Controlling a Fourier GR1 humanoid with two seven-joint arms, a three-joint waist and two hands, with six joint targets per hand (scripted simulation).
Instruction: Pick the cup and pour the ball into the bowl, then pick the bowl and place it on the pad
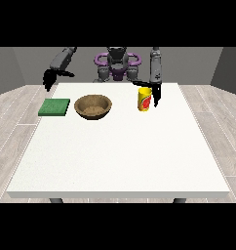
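One yellow cup with a red mark point(145, 99), one round brown wooden bowl point(93, 106), one flat green square pad point(54, 107).

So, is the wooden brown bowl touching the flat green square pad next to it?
Apart. In the front view, a strip of white table shows plainly between the brown wooden bowl and the green square pad.

On your bench point(120, 156), the pad point(54, 107) lies left, the bowl point(93, 106) in the middle, the cup point(145, 99) right.
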